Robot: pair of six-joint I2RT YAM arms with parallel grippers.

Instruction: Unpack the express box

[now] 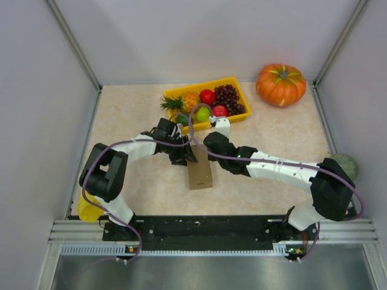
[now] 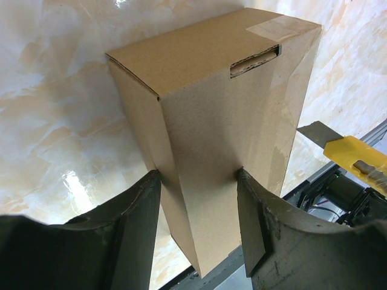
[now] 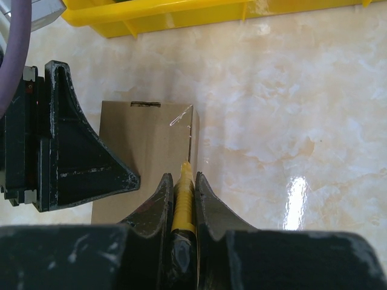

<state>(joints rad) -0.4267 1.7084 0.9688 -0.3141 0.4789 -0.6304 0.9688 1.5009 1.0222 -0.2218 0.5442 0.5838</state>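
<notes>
Express box (image 1: 200,172) lies just on the near side of the yellow fruit tray (image 1: 199,85), its long axis pointing away from the tray. Left gripper (image 2: 198,178) is at the box's left side, with one finger reaching over its top face. Right gripper (image 3: 182,178) is clenched on a yellow utility knife (image 3: 183,208). The blade tip is at the box's top edge; I cannot tell whether it touches. Judgement: plain corrugated card, light, stiff enough for a side pinch but likely to dent under a hard squeeze. It is best held by the long sides, clear of the tape (image 2: 273,25). Tabletop (image 1: 139,193) is glossy marbled beige and probably slick, so an unheld box may slide. Pale partition walls (image 1: 193,36) enclose the cell. A pumpkin (image 1: 280,84) sits beyond the tray's right end.
</notes>
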